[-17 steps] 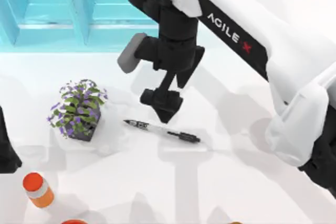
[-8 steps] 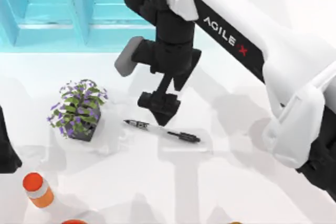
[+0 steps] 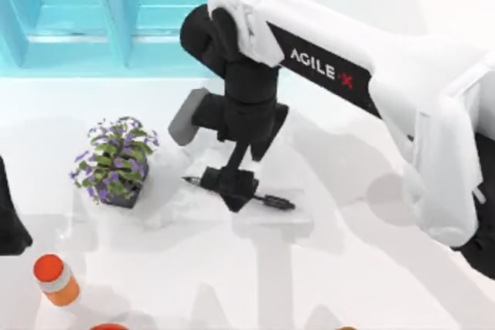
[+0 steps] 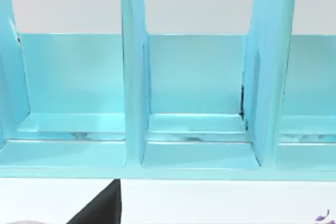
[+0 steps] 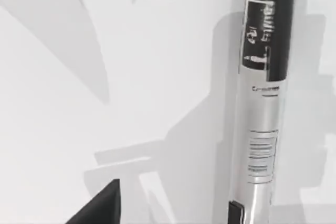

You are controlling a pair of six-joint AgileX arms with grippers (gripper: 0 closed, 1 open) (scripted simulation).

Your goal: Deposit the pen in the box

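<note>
My right claw (image 3: 234,189) hangs over the white-barrelled, black-lettered pen (image 3: 271,200), grip impossible to tell. The pen lies mid-frame on the tabletop (image 3: 348,268), black tip pointing left, slightly upward.

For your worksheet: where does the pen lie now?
In the top view, the pen lies flat on the table's middle, right of the potted plant, beneath the right gripper.

Bright, even light w/ soft grey shadows of the arms crossing the table (image 3: 325,268). Box (image 3: 69,44) walls show mild sheen, no hard glare. Pen (image 5: 260,103) close-up slightly soft, lettering partly unreadable.
</note>
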